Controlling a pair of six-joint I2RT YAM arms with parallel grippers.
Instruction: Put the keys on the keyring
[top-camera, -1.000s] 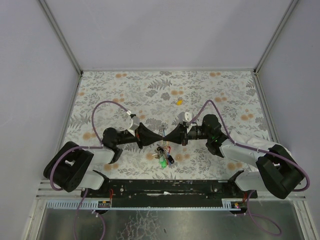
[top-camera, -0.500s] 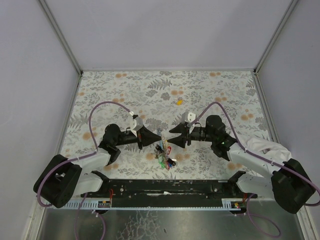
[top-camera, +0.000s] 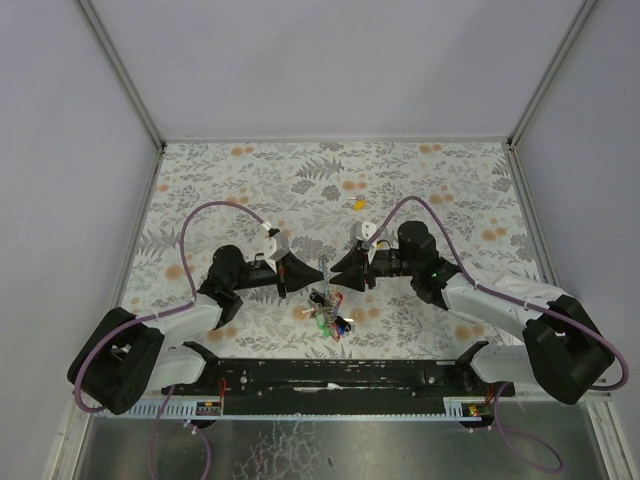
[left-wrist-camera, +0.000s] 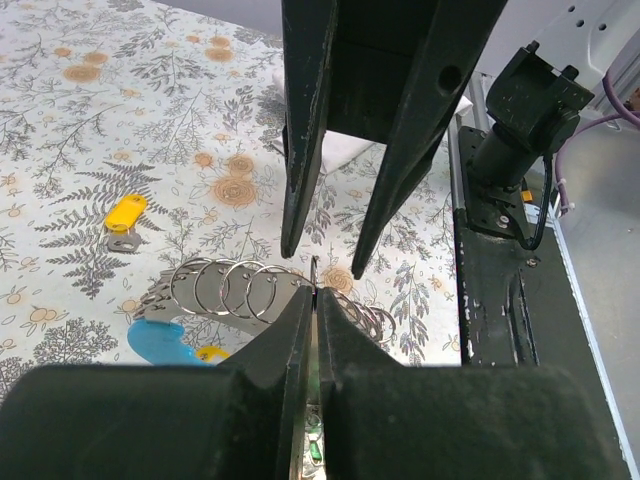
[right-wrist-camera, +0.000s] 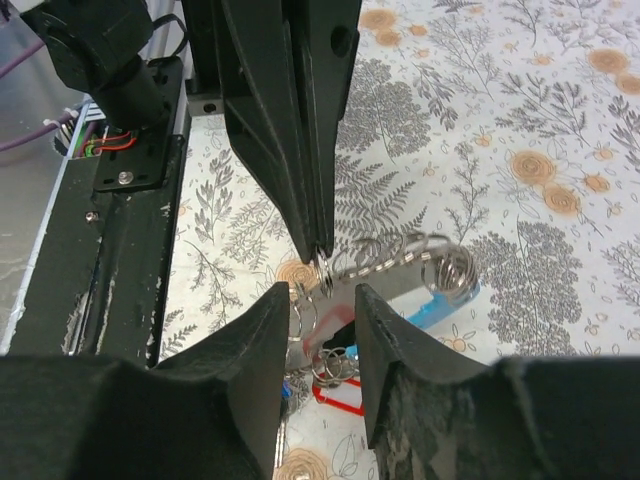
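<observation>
The floral counter (top-camera: 450, 190) carries only one of the parts. The left fingers (left-wrist-camera: 265, 375) are clenched, pinching the thin keyring (right-wrist-camera: 325, 267) at their tips. The right fingers (right-wrist-camera: 250, 350) stand moderately parted, one tip either side of that ring; contact cannot be told. The capped keys (top-camera: 328, 312) cluster at lower centre of the top view. One yellow key (top-camera: 356, 203) lies well apart, above centre.

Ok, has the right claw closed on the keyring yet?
No: the left wrist view shows the right claw open, its two fingers standing well apart.
</observation>
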